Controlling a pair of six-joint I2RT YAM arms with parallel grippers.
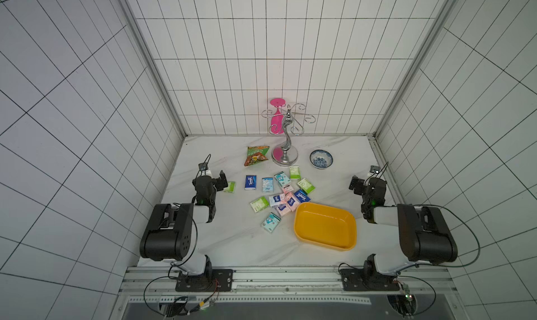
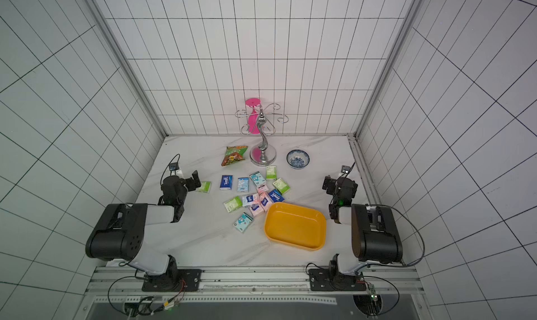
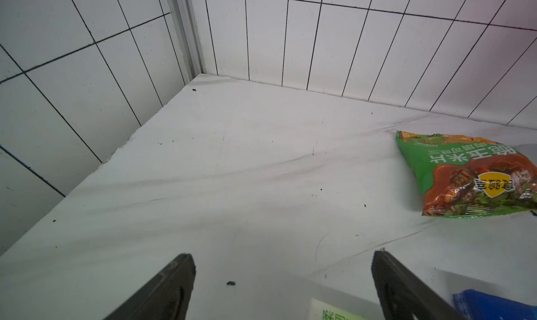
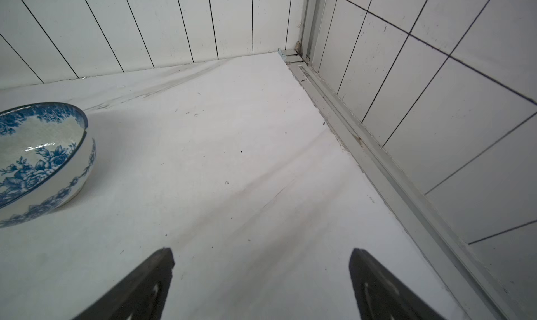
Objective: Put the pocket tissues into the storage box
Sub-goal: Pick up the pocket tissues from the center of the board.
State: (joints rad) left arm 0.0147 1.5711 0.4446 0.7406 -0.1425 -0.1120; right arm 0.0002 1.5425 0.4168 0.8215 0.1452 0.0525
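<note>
Yellow-orange storage box point(image 1: 325, 227) sits on the white marbled table point(image 1: 232, 240), toward the right arm's side. Pocket tissues point(image 1: 279, 193) lie scattered on the table behind and beside it, all outside it. The nearest pink and dark blue ones reach its far rim, though whether they touch it I cannot tell. The middle packets overlap, so the count is uncertain, and their print is too small to read in both top views. One green-white packet point(image 1: 229, 186) lies apart from the rest, just beside the left gripper point(image 3: 283, 263). A finger half hides it in both top views, and the frame edge cuts it off in the left wrist view, as it does a dark blue packet point(image 3: 494, 307). Left gripper: jaws spread wide over bare table, gripping nothing. Right gripper point(image 4: 261, 254): likewise spread wide and gripping nothing, well apart from the tissues. Snack bag point(image 3: 470, 173) and blue-white bowl point(image 4: 43, 158) are each partly cut off in the wrist views
</note>
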